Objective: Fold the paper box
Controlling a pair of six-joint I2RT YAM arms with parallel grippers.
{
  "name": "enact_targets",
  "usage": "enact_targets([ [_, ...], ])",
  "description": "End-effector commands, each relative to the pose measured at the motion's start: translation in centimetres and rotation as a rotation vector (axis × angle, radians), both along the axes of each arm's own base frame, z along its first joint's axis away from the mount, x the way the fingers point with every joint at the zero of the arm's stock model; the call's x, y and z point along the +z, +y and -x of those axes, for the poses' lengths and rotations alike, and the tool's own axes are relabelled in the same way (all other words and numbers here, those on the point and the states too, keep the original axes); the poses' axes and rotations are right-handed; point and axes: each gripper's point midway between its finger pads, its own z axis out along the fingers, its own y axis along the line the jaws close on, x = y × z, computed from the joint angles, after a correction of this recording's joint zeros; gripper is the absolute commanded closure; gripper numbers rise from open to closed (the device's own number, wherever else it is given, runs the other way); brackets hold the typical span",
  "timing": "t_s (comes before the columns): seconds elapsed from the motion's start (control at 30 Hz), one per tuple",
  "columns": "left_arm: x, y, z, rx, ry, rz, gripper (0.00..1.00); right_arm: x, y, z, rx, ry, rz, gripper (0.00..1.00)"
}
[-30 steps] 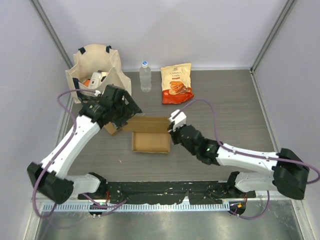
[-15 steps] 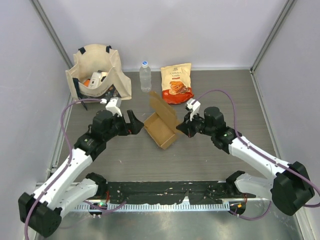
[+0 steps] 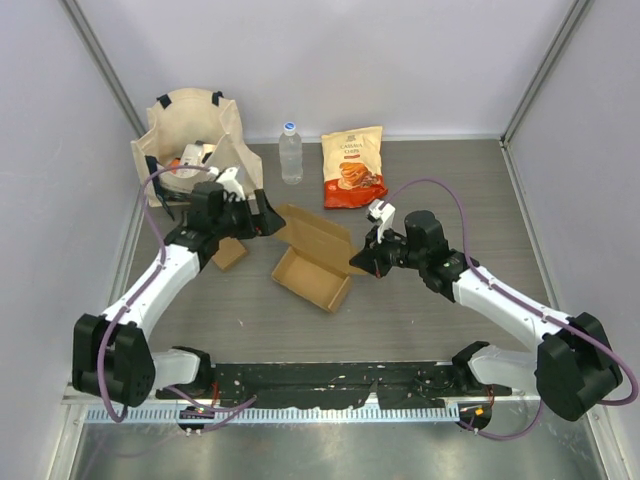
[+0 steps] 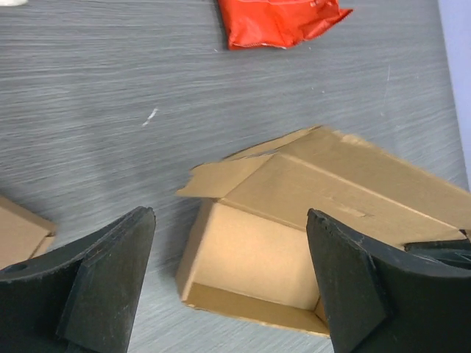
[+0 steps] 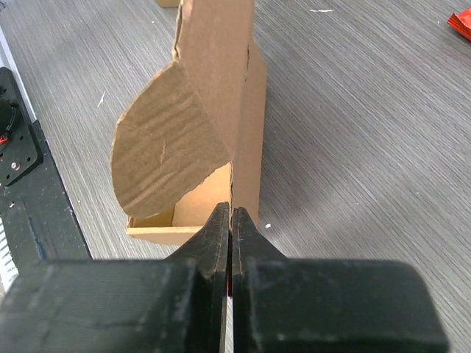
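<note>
— Change since half a sec ago?
— Box point(image 3: 312, 268) is back down on the table point(image 3: 450, 190); half a sec ago I had it tipped up btw my two arms; now its tray base rests flat, mid-table, lid thrown open toward the snack bag point(image 3: 353, 167). My left gripper point(image 3: 262, 222) has pulled back toward the tote bag point(image 3: 190, 140); it hangs w/ jaws wide apart by the lid's left corner, holding nothing.
— And the right?
— Right gripper point(image 3: 362, 262) is clamped on the lid's right end; wrist view shows both fingers pinched tight on the upright card edge.
— Meaning for the fold?
— I reckon the tray is formed, lid not yet closed; right arm anchors, left is free to push the lid over.
— Box condition?
— Plain brown corrugated card; shallow tray, nothing inside; a rounded flap point(image 5: 165, 154) sticks out at one end, not tucked; lid's left edge looks ragged. A small card piece point(image 3: 228, 252) lies apart, near my left arm.
</note>
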Motion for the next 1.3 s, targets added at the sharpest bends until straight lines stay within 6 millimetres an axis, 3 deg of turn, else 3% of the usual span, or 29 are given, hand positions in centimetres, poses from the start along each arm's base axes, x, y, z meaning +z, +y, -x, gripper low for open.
enact_targets([
  [0.0, 2.4, 0.0, 0.5, -0.128, -0.23, 0.136, 0.11, 3.5, 0.8, -1.1, 0.015, -0.096, -0.071, 0.99],
  [0.1, 2.0, 1.0, -0.5, -0.095, -0.246, 0.069, 0.09, 3.5, 1.1, -1.4, 0.03, -0.097, -0.076, 0.99],
  [0.2, 0.5, 0.0, -0.4, -0.213, -0.227, 0.08, 0.07, 3.6, 1.4, -1.5, 0.058, -0.091, -0.098, 0.99],
  [0.23, 1.3, -0.4, -0.9, -0.242, -0.268, 0.11, 0.07, 3.5, 1.5, -1.4, 0.07, -0.087, -0.106, 0.99],
  [0.3, 0.3, -1.0, -1.1, -0.301, -0.228, 0.167, 0.06, 3.2, 1.7, -1.5, 0.081, -0.078, -0.111, 0.99],
  [0.4, 0.7, -2.1, -1.6, -0.425, -0.224, 0.248, 0.08, 3.2, 1.8, -1.6, 0.102, -0.075, -0.118, 0.99],
  [0.43, -1.3, -2.3, -2.2, -0.431, -0.158, 0.264, 0.03, 3.3, 1.8, -1.7, 0.102, -0.073, -0.121, 0.99],
  [0.6, -1.5, 0.5, -5.0, -0.372, -0.176, 0.281, 0.0, 3.6, 1.3, -2.0, 0.108, -0.071, -0.138, 0.99],
  [0.73, -1.9, 0.6, -5.9, -0.395, -0.159, 0.29, 0.0, 3.4, 1.2, -2.1, 0.112, -0.067, -0.148, 0.99],
  [0.8, -2.1, 0.1, -6.3, -0.426, -0.147, 0.322, 0.08, 3.1, 1.2, -2.2, 0.111, -0.058, -0.145, 0.99],
  [0.9, -2.4, -1.1, -5.2, -0.479, -0.134, 0.365, 0.19, 2.9, 1.2, -2.4, 0.11, -0.052, -0.146, 0.99],
  [1.13, -1.5, -2.3, -5.6, -0.51, -0.153, 0.45, 0.23, 3.0, 1.3, -2.3, 0.12, -0.044, -0.151, 0.99],
  [1.2, -1.1, -2.3, -5.6, -0.513, -0.163, 0.456, 0.38, 2.9, 1.2, -2.4, 0.111, -0.043, -0.147, 0.99],
  [1.27, -1.1, -2.2, -5.3, -0.502, -0.168, 0.447, 0.42, 2.9, 1.0, -2.9, 0.082, -0.045, -0.137, 0.99],
])
